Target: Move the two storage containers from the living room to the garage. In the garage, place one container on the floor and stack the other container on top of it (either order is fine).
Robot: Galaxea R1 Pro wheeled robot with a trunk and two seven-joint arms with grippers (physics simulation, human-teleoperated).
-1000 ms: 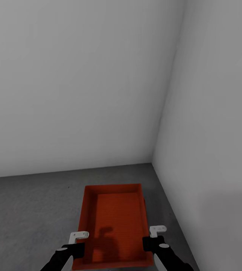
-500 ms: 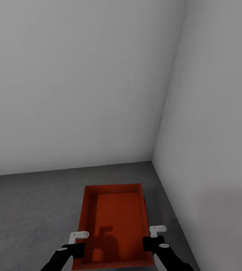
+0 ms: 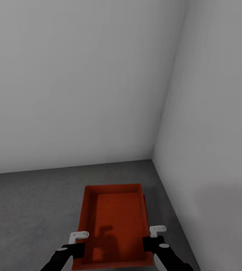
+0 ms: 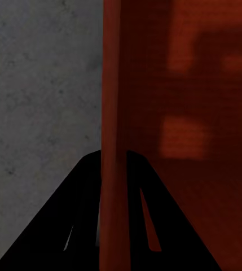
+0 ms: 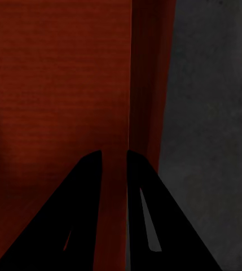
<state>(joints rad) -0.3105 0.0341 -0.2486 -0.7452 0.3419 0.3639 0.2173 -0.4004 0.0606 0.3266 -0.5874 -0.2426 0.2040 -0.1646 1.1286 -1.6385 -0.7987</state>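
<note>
Both grippers — left (image 3: pixel 75 250), right (image 3: pixel 152 244) — clamp the container (image 3: pixel 115 222) walls

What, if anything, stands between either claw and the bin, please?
Nothing visible does. The left claw straddles the left wall of the bin, one finger inside and one outside, and the right claw straddles the right wall in the same way. Bare grey floor lies beside the bin.
</note>
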